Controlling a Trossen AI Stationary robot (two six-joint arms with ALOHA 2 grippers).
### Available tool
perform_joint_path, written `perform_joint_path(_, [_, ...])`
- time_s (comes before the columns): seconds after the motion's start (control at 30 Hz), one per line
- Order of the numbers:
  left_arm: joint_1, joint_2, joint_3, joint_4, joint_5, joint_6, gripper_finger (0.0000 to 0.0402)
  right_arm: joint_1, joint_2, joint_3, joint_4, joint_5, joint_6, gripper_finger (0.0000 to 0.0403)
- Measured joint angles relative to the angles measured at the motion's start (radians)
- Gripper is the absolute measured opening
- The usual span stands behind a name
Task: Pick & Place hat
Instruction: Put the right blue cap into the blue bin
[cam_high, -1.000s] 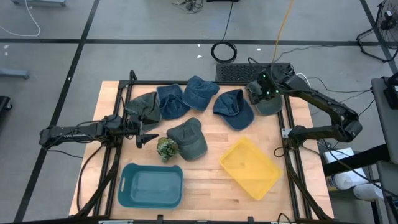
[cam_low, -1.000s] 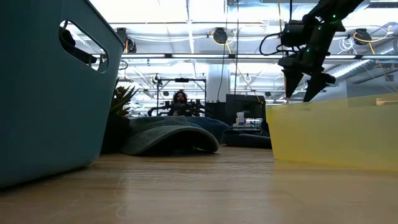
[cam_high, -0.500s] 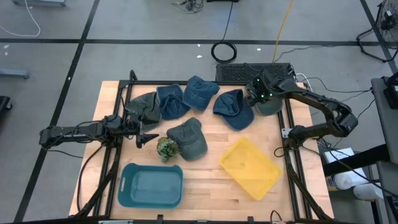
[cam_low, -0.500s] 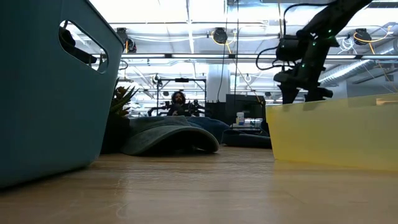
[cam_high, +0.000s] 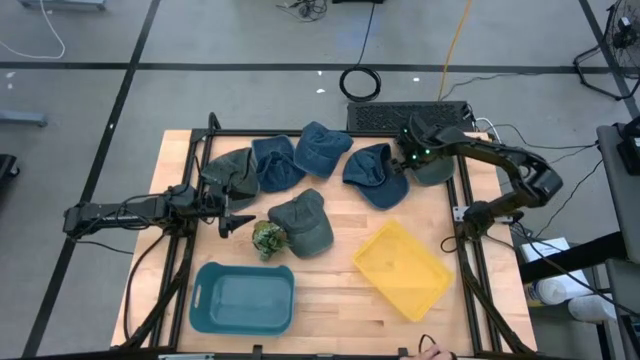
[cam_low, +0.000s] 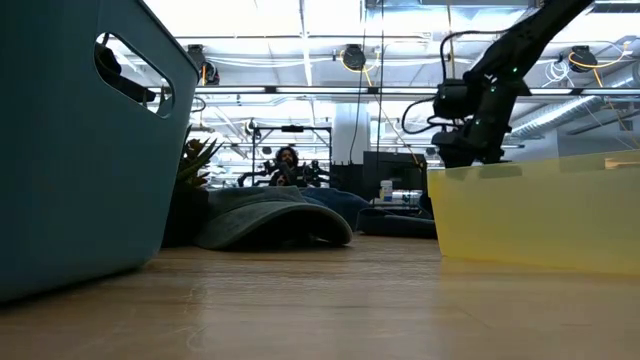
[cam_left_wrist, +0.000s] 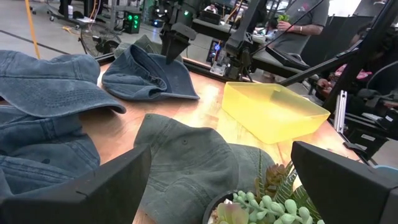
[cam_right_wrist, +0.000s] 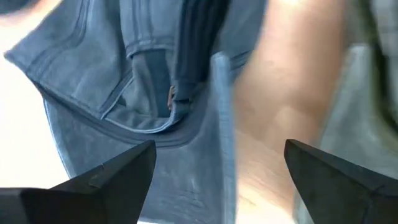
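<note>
Several caps lie on the wooden table. The blue hat (cam_high: 375, 175) rests flat near the far right, with its strap opening (cam_right_wrist: 171, 93) filling the right wrist view. My right gripper (cam_high: 405, 160) is open and points down over that hat's right rim (cam_left_wrist: 168, 62); its fingers (cam_right_wrist: 93, 180) stand wide apart. In the low view the right gripper (cam_low: 470, 150) sinks behind the yellow bin. My left gripper (cam_high: 238, 222) waits open at the table's left side, beside the small plant (cam_high: 267, 238). My right gripper comes down from above at the blue hat's right rim (cam_left_wrist: 168, 62), close to the strap opening. I cannot tell whether its fingers touch the cloth.
A grey-green hat (cam_high: 435, 168) lies right of the right gripper at the table's edge. A green hat (cam_high: 303, 222) sits mid-table, and three more caps (cam_high: 275, 163) line the far side. The yellow bin (cam_high: 405, 268) and the teal bin (cam_high: 243, 298) stand near the front edge.
My right gripper has moved down and toward the table's left, from above the grey-green hat to the blue hat's rim. In the low view it has dropped until its fingers are behind the yellow bin's wall. The hats have stayed where they were.
</note>
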Motion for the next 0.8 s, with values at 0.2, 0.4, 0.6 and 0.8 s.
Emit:
perform_joint_path(0.2, [0.0,0.0,0.0,0.0,0.0,0.0,0.0397,0.006,0.077,0.0,0.024,-0.037,-0.021,0.0345])
perform_joint_path(0.4, [0.0,0.0,0.0,0.0,0.0,0.0,0.0397,0.013,0.087,0.0,0.029,-0.081,-0.06,0.0343])
perform_joint_path(0.6, [0.0,0.0,0.0,0.0,0.0,0.0,0.0397,0.013,0.087,0.0,0.027,-0.088,-0.055,0.0305])
perform_joint_path(0.8, [0.0,0.0,0.0,0.0,0.0,0.0,0.0397,0.013,0.087,0.0,0.009,-0.087,-0.053,0.0252])
